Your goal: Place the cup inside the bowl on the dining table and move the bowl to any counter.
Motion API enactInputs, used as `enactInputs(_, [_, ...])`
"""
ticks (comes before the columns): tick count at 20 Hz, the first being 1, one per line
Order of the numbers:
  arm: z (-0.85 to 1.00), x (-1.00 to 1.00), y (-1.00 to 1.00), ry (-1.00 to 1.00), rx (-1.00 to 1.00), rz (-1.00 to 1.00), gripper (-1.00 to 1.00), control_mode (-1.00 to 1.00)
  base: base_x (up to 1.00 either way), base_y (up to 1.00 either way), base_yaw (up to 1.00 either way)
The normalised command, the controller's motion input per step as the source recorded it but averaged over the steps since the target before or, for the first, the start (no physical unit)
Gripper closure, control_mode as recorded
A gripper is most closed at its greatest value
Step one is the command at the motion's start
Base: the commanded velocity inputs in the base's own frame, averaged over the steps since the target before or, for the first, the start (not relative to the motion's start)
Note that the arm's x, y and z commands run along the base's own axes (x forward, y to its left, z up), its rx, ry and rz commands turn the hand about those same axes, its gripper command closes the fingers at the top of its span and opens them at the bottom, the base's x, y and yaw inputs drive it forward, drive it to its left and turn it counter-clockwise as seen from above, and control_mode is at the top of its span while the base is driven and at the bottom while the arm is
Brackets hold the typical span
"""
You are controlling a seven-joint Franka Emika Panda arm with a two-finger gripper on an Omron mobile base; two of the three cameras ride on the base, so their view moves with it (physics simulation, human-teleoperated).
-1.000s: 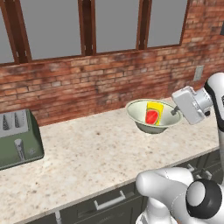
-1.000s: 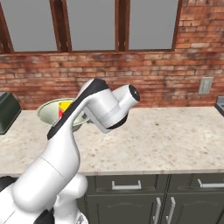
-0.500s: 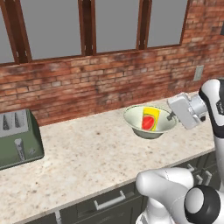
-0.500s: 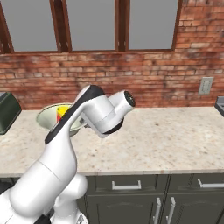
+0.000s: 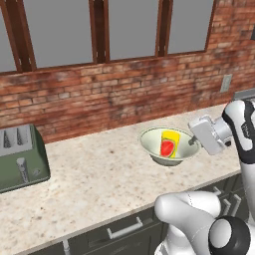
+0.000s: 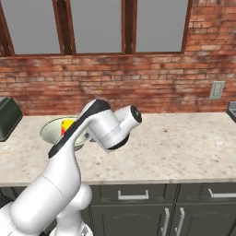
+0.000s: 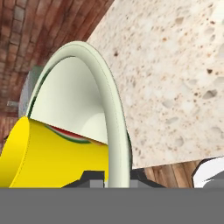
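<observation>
Gripper (image 5: 193, 141) was clamped on the bowl (image 5: 169, 147) rim at its 3 o'clock, cup (image 5: 169, 143) inside (upright-ish), bowl on or just over the counter (image 5: 99, 174); final step, next likely lower and release.

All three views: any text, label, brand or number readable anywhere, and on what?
None readable.
cup: a red patch on its side, no lettering visible.
toaster: no brand or markings legible.
wall outlet: blank plate.
bowl: plain.
</observation>
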Motion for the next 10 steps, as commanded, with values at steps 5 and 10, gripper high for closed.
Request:
enactInputs(5, [-0.46,0.04,0.00,0.00,0.00,0.00,1.00,-1.00,0.00,0.00,0.00])
enactInputs(10, [-0.36,0.15,0.00,0.00,0.00,0.00,1.00,-1.00,0.00,0.00,0.00])
